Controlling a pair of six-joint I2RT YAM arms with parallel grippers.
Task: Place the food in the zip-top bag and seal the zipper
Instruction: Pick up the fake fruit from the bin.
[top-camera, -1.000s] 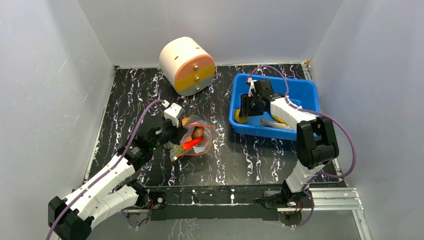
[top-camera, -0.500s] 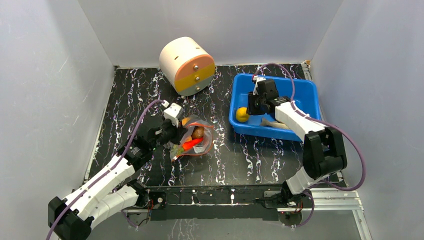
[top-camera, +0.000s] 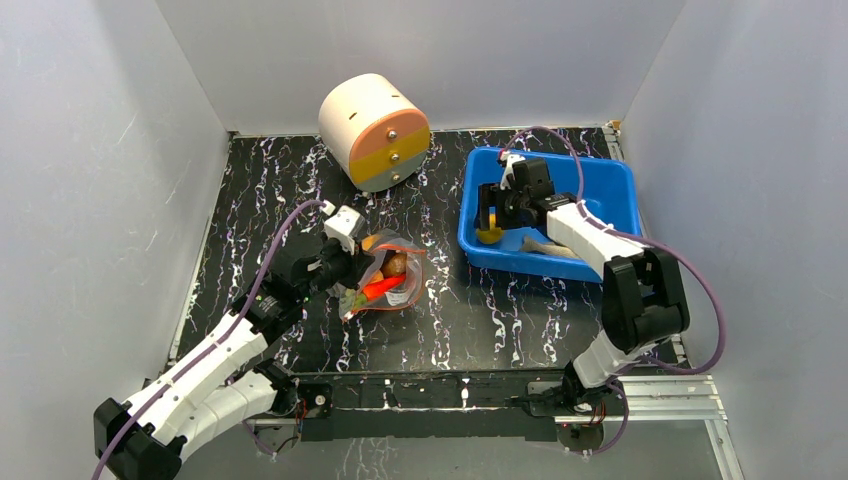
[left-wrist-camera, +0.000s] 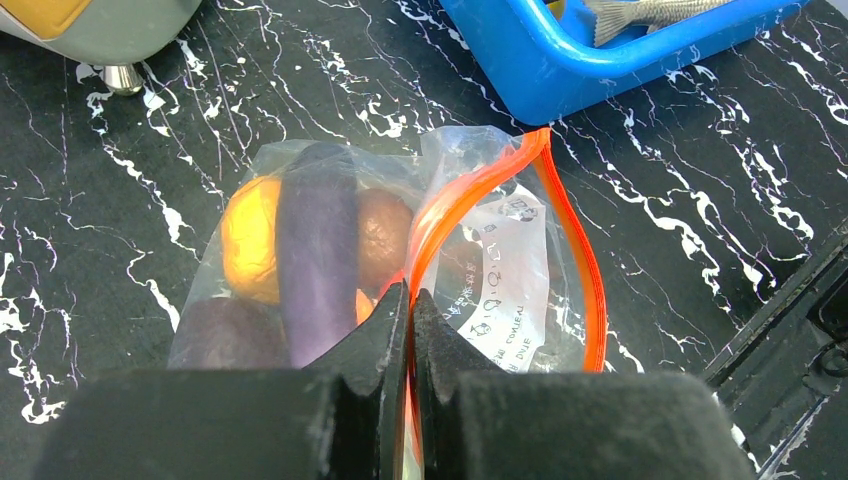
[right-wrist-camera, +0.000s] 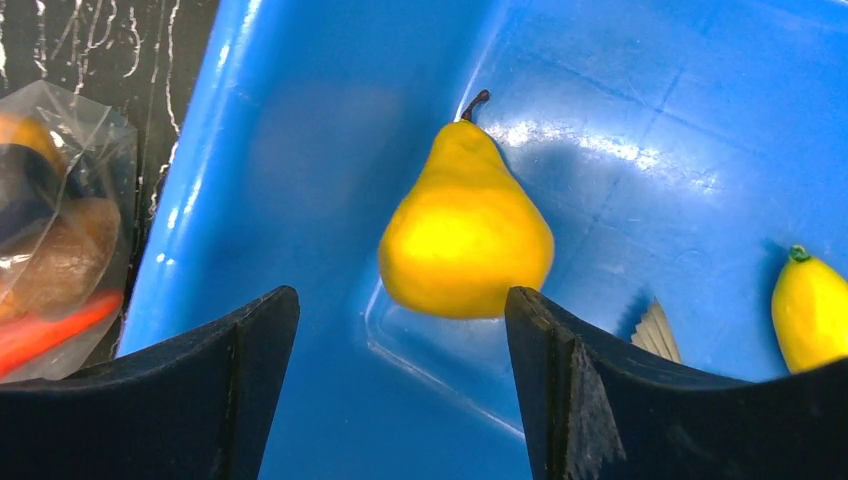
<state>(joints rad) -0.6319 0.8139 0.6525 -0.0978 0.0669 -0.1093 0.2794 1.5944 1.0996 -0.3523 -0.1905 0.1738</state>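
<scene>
Just reopened the right gripper (right-wrist-camera: 400, 300) astride the yellow pear (right-wrist-camera: 465, 235), ungrasped yet, bound for the zip-top bag (left-wrist-camera: 500, 250) clenched in the left gripper (left-wrist-camera: 410, 300).

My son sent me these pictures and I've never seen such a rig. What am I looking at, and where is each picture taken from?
These are two small robot arms bolted to the near edge of a black marbled table. Each ends in a two-finger gripper. One picture looks down from above and behind the arms. The other two come from cameras on the wrists. On the table are a cream-and-orange cylinder, a blue bin and a clear zip-top bag with toy food inside, including a purple eggplant and an orange carrot. The left gripper is shut on the bag's orange zipper strip. The right gripper is open over a yellow toy pear in the bin, holding nothing.
</scene>
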